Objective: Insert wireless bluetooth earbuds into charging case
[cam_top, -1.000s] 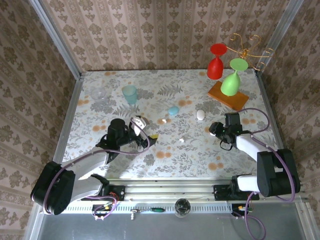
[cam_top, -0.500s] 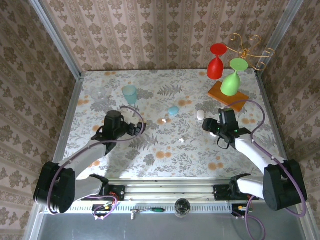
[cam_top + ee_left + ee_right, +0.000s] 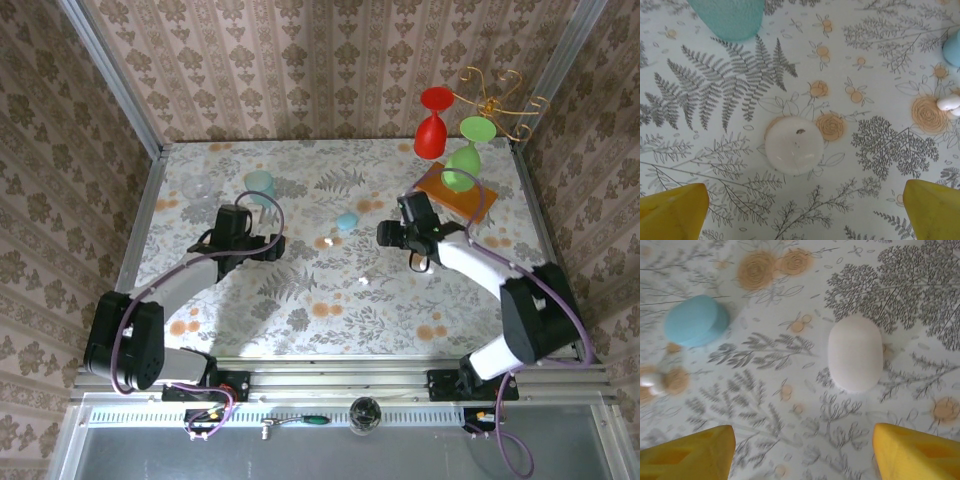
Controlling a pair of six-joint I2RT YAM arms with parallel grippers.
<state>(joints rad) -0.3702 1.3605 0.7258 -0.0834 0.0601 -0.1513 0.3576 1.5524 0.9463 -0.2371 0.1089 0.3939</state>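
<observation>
Left wrist view: the left tool [image 3: 802, 215] is spread wide, empty, over a round white pebble-like case [image 3: 794, 145]; tiny white plastic earbuds [image 3: 949, 103] lie on the floral tabletop [image 3: 880, 75] nearby. The right tool [image 3: 800, 450], spread and empty, hangs above a white oval case [image 3: 855, 352].

The table [image 3: 300, 310], covered in a fern-and-flower print, carries a teal cup [image 3: 259, 187] and a clear glass piece [image 3: 198, 187], perhaps a small bowl, at its far left. A round white case [image 3: 794, 145] sits nearer. Mid-table lie a pale blue case [image 3: 346, 221], white earbuds [image 3: 948, 103] near it, a lone white piece [image 3: 364, 281] and an oval white case [image 3: 855, 353]. A wooden board [image 3: 455, 192] lies far right.
</observation>
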